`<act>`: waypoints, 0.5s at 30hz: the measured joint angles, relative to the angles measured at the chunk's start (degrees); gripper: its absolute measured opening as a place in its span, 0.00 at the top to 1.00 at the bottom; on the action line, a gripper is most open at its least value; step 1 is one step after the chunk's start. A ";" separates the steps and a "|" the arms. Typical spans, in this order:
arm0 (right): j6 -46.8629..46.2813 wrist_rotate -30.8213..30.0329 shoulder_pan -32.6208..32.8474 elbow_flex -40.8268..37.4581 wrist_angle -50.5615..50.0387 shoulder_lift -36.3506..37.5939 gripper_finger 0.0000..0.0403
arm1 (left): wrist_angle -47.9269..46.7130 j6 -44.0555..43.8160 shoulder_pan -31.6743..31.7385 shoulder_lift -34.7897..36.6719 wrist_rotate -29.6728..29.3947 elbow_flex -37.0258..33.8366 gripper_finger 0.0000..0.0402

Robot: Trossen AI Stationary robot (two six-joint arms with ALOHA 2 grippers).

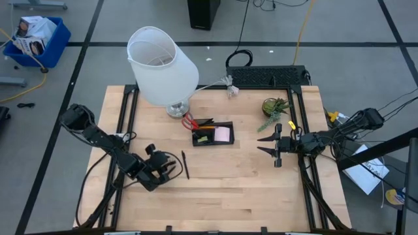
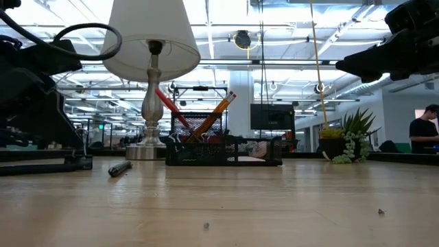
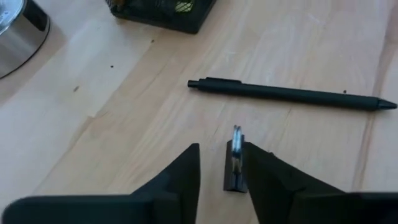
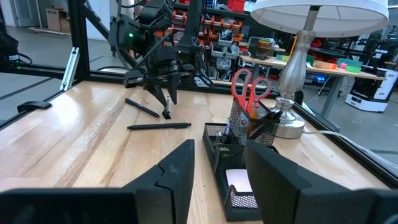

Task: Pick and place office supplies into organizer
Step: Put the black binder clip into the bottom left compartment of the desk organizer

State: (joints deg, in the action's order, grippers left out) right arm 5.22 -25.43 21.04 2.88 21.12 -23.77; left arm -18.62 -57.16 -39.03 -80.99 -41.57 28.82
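The left gripper [image 3: 221, 168] is hanging low over the wooden table [image 1: 222, 189], its jaws narrowed around a small black binder clip [image 3: 235, 158], beside a black pen [image 3: 289, 94]. The black mesh organizer [image 1: 213, 133] is sitting by the white-shaded lamp [image 1: 162, 65]. The right gripper [image 1: 266, 144] is waiting open near the small green potted plant [image 1: 275, 108].

A robotics lab — open hall, strip-lit ceiling [image 2: 288, 27]. Parts shelves [image 4: 217, 31] behind; a person at a desk [image 2: 424, 130].

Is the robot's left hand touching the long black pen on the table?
Apart. In the left wrist view, bare wood shows between the left gripper and the black pen; a small binder clip stands between its fingers instead.
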 joint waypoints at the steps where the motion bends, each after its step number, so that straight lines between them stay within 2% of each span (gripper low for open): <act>1: 0.00 0.00 0.00 0.02 0.00 0.00 0.66 | 0.41 0.34 0.00 0.00 -0.02 0.00 0.71; 10: 0.00 0.00 0.00 0.00 0.00 0.00 0.66 | 5.70 5.04 0.02 0.00 -0.29 0.02 0.84; 15: 0.00 0.00 0.00 0.00 0.00 0.00 0.66 | 6.02 5.83 0.07 0.00 0.56 0.04 0.95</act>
State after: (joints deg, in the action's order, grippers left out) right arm 5.21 -25.43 21.04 2.87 21.12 -23.77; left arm -12.60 -51.33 -38.96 -80.99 -41.02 28.86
